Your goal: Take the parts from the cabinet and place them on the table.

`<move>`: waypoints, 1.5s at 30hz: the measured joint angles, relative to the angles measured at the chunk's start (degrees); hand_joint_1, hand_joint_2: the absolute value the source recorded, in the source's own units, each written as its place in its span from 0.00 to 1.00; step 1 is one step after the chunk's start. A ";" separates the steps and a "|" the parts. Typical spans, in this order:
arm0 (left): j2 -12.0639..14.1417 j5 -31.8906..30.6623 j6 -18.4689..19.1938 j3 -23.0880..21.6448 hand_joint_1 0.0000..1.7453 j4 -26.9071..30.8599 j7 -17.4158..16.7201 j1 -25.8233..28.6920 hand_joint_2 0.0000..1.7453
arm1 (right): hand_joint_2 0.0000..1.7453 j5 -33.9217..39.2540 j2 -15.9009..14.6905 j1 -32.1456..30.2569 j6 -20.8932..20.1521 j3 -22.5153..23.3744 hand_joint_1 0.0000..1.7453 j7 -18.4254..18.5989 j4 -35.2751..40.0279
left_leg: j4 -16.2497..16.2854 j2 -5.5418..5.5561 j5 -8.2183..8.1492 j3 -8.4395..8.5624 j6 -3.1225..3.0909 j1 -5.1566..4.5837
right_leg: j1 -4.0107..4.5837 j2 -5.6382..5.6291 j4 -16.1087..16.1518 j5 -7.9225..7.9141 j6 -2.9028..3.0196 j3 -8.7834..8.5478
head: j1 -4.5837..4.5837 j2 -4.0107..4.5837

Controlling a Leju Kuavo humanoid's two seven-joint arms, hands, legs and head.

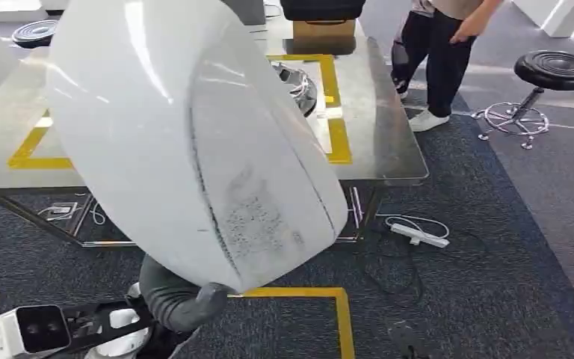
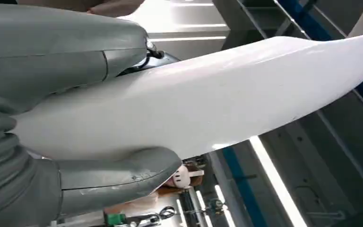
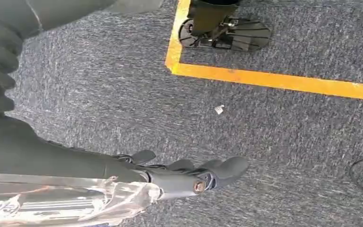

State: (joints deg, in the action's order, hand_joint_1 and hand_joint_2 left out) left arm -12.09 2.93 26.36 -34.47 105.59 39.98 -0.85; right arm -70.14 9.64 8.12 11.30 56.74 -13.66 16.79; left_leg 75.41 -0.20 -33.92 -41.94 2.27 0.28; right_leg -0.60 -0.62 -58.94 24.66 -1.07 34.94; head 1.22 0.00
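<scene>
The big white curved shell part (image 1: 187, 134) takes up most of the head view, held up in the air in front of the glass table (image 1: 389, 142), tilted, with a scuffed grey patch near its lower end. The left hand (image 1: 179, 295) grips it from underneath at that lower edge; in the left wrist view the shell (image 2: 227, 99) sits clamped between the thick grey thumb (image 2: 123, 182) on one face and the rest of the hand (image 2: 52, 52) on the other, so that hand is properly closed around the part. On the table, past the shell's edge, a shiny metallic part (image 1: 299, 86) rests inside the yellow tape outline (image 1: 336, 112). A person (image 1: 445, 45) stands at the table's far right corner, and a black stool (image 1: 557, 71) is further right of them. A white power strip (image 1: 417, 235) lies on the carpet just off the table's near right corner. The right hand (image 3: 198, 177) hangs over the grey carpet (image 3: 123, 94) near a yellow floor line (image 3: 274, 80), fingers loosely extended and holding nothing, with some crinkled clear plastic (image 3: 75, 201) alongside the wrist.
</scene>
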 joint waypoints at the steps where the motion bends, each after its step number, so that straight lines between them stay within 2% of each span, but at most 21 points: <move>1: 0.00 0.22 0.13 0.22 1.00 -0.26 0.02 0.13 1.00 | 1.00 0.00 0.00 -0.10 -0.04 0.00 0.00 -0.17 0.00 | -0.78 0.00 1.24 0.32 -0.11 0.00 | 0.01 -0.07 0.00 0.00 -0.01 -0.03 | -0.02 0.00; 4: -0.17 1.22 0.55 0.79 1.00 -0.78 0.00 0.36 1.00 | 1.00 0.04 0.00 -0.11 -0.59 0.00 0.00 -0.83 0.00 | -13.83 0.07 8.24 6.99 -0.87 -0.01 | 0.00 -0.47 -0.01 -0.09 -0.24 -0.19 | -0.02 0.00; 5: -0.24 1.42 0.66 0.94 1.00 -0.87 0.00 0.37 1.00 | 1.00 0.04 0.00 -0.10 -0.68 0.00 0.00 -0.98 0.00 | -17.12 0.20 8.26 8.57 -1.09 -0.14 | 0.35 -0.58 -0.15 -0.07 -0.57 -0.04 | -0.09 0.00; 10: -0.63 2.23 1.73 1.72 1.00 -1.59 0.00 0.54 1.00 | 1.00 -0.46 0.00 -0.34 -0.22 0.00 0.00 0.44 0.00 | -18.24 0.10 8.72 8.74 -2.58 0.14 | 0.10 -0.57 0.08 -0.08 -2.30 0.33 | -0.11 0.00; 11: -0.66 2.34 1.81 1.83 1.00 -1.70 0.00 0.54 1.00 | 1.00 -0.53 0.00 -0.33 -0.13 0.00 0.00 0.55 0.00 | -18.24 0.05 8.69 8.78 -2.80 0.15 | 0.16 -0.25 -1.66 1.30 -2.57 0.93 | 0.33 0.00; 13: -0.68 2.36 1.94 2.05 1.00 -1.99 0.00 0.57 1.00 | 1.00 -0.90 0.00 -0.35 -0.02 0.00 0.00 0.79 0.00 | -18.24 -0.02 8.70 8.73 -3.03 0.13 | 0.02 0.05 -10.36 5.82 -2.99 4.83 | 0.33 0.00; 15: -0.68 2.34 2.03 2.19 1.00 -2.55 -0.28 0.60 1.00 | 1.00 -1.31 0.00 -0.61 0.22 0.00 0.00 1.42 0.00 | -18.24 -0.02 8.67 8.72 -3.08 0.12 | 0.02 0.06 -17.07 7.98 -3.24 7.96 | 0.48 0.00; 17: -0.74 1.94 1.97 2.25 1.00 -2.84 -0.61 0.61 1.00 | 1.00 -1.46 0.00 -0.76 0.44 0.00 0.00 1.84 0.00 | -18.22 0.00 8.64 8.81 -3.05 0.15 | -0.02 0.13 -13.87 5.30 -3.23 6.40 | 0.52 0.00; 19: -0.77 1.72 1.86 2.34 1.00 -3.06 -0.79 0.61 1.00 | 1.00 -1.88 0.00 -0.70 1.38 0.00 0.00 2.41 0.00 | -18.18 0.03 8.45 9.13 -2.71 0.24 | -0.13 0.41 -3.35 0.46 -3.24 0.91 | 0.52 0.00; 20: -0.79 1.66 1.84 2.34 1.00 -3.15 -0.81 0.61 1.00 | 1.00 -2.08 0.02 -0.65 1.68 0.00 0.00 2.64 0.00 | -18.16 0.02 8.32 9.20 -2.29 0.01 | -0.12 0.84 -0.11 0.73 -3.28 -0.71 | 0.55 0.00; 24: -0.77 1.00 1.51 2.45 1.00 -3.32 -1.22 0.59 1.00 | 1.00 -2.19 0.07 -0.80 2.16 0.02 0.00 2.67 0.00 | -18.43 0.02 8.64 9.15 -1.16 -0.16 | 0.27 0.13 0.06 0.38 -1.33 -0.66 | 0.22 0.00; 26: -0.76 0.87 1.46 2.47 1.00 -3.32 -1.22 0.59 1.00 | 1.00 -2.32 0.07 -0.61 2.42 0.02 0.00 2.60 0.00 | -17.03 0.06 7.19 8.57 -0.46 -0.08 | -0.10 0.08 0.38 0.08 -0.51 -0.78 | 0.09 0.00; 29: -0.76 0.79 1.46 2.56 1.00 -3.45 -1.22 0.60 1.00 | 1.00 -2.62 0.11 -0.62 2.51 0.00 0.00 2.60 0.00 | -3.75 0.07 0.52 2.16 -0.02 -0.07 | -0.07 0.11 0.38 0.13 -0.07 -0.64 | -0.42 0.00; 31: -0.76 0.79 1.49 2.67 1.00 -3.60 -1.22 0.62 1.00 | 1.00 -2.80 0.09 -0.65 2.60 0.00 0.00 2.67 0.00 | 0.01 0.07 0.28 0.01 -0.10 -0.06 | -0.05 0.10 0.38 0.11 -0.04 -0.58 | -0.39 0.00; 32: -0.74 0.79 1.53 2.69 1.00 -3.65 -1.22 0.61 1.00 | 1.00 -2.89 0.09 -0.62 2.60 0.00 0.00 2.67 0.00 | -1.98 0.07 2.24 0.91 -0.27 -0.07 | -0.05 0.03 0.38 0.10 -0.05 -0.61 | -0.44 0.00; 34: -0.76 0.81 1.55 2.69 1.00 -3.67 -1.22 0.60 1.00 | 1.00 -2.97 0.11 -0.59 2.60 0.00 0.00 2.67 0.00 | -11.40 0.07 7.34 5.66 -0.75 -0.08 | -0.06 -0.19 0.38 0.08 -0.14 -0.76 | -0.44 0.00; 35: -0.77 0.81 1.55 2.67 1.00 -3.67 -1.22 0.60 1.00 | 1.00 -3.02 0.11 -0.58 2.60 0.00 0.00 2.67 0.00 | -15.58 0.08 8.72 7.94 -1.02 -0.08 | -0.06 -0.27 0.38 0.07 -0.30 -0.79 | -0.48 0.00; 36: -0.77 0.81 1.55 2.67 1.00 -3.67 -1.22 0.60 1.00 | 1.00 -3.02 0.11 -0.55 2.60 0.00 0.00 2.67 0.00 | -18.25 0.12 8.38 9.00 -1.12 -0.17 | 0.49 -0.37 -0.13 0.26 -0.78 -0.47 | -0.61 0.00; 40: -0.81 0.83 1.55 2.67 1.00 -3.74 -1.22 0.61 1.00 | 1.00 -3.02 0.11 -0.58 2.67 0.00 0.00 2.69 0.00 | -18.38 0.20 8.75 8.61 -2.35 -0.17 | 0.15 -0.32 0.74 -0.16 -2.14 -0.61 | -0.61 0.00; 42: -0.85 0.83 1.59 2.62 1.00 -3.74 -1.22 0.60 1.00 | 1.00 -3.02 0.11 -0.57 2.67 0.00 0.00 2.69 0.00 | -18.61 0.11 8.92 8.89 -2.95 0.11 | 0.11 0.00 -2.44 2.29 -2.70 0.87 | 0.02 0.00; 45: -0.83 0.83 1.66 2.62 1.00 -3.85 -1.20 0.60 1.00 | 1.00 -3.08 0.11 -0.71 2.67 0.00 0.00 2.75 0.00 | -18.59 0.09 8.89 8.84 -3.16 0.05 | 0.01 0.13 -16.06 8.18 -3.22 7.14 | 0.22 0.00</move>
State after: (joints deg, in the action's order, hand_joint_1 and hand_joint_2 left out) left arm -12.92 3.76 28.02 -31.85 101.74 38.77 -0.25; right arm -73.22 9.75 7.41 13.97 56.74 -10.91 16.79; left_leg 56.82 -0.11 -25.02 -33.10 -0.89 0.32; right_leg -0.59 -0.49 -75.00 32.83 -4.29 42.09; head 1.44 0.00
